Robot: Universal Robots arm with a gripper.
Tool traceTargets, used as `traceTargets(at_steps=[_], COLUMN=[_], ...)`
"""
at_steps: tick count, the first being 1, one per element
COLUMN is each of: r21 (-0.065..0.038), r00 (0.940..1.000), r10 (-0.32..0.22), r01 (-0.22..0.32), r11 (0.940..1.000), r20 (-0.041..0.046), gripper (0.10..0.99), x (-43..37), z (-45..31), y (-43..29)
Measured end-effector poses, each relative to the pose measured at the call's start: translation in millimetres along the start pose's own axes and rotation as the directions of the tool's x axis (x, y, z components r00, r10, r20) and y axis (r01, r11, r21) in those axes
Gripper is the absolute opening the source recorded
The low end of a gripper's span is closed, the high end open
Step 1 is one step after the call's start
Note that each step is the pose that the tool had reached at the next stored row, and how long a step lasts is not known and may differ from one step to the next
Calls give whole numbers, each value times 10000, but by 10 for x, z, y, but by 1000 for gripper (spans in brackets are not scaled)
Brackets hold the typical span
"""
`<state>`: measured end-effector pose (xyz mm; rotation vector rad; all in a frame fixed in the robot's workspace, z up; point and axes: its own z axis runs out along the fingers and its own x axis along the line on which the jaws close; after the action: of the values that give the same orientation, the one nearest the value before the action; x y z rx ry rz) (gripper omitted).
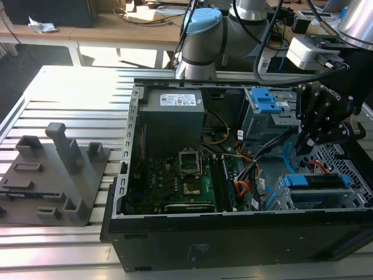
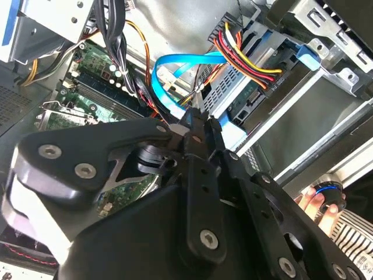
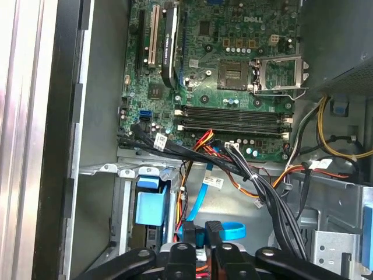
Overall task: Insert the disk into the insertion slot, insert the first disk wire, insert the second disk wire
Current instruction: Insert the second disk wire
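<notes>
One gripper (image 2: 198, 125) — closing on the second disk wire (image 2: 169, 79)

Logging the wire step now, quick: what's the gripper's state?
Gripper: closing on the second disk wire, the light-blue cable near its end, above the disk in the insertion slot.
</notes>
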<state>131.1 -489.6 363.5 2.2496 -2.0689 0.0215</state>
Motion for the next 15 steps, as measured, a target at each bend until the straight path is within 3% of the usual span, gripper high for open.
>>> traceTargets(at_steps=[1,5,10,15], r21=[0,1,1,-2], r00=[10000,10000,10000,10000], r10=[-3,-14,-16,-12], r01=[3,14,16,12], r11=[10000,10000,10000,10000], r20=[0,1,-6,-26], gripper=[161,161,161,161], x=[0,8,169,283], z=[0,2,18,57], y=[0,0,-3,-92])
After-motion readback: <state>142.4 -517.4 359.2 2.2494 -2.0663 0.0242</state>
